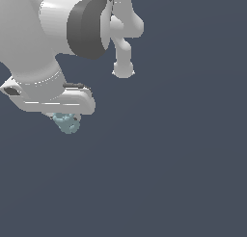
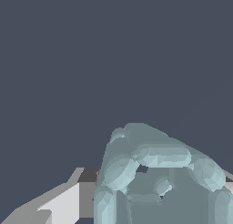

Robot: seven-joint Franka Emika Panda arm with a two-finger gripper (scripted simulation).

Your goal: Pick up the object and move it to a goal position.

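The object is a small pale blue-green translucent cup with a ringed rim. In the exterior view it pokes out just below the white hand of my gripper, at that view's left. In the wrist view the object looms large and close, its rim ring facing the camera. It fills the space between the fingers, and the grey pad of one presses against its side. My gripper is shut on it. The other finger is almost wholly hidden behind the cup.
The arm's white links and dark joint band fill the upper part of the exterior view's left. Everything else in both views is a plain dark blue-grey background.
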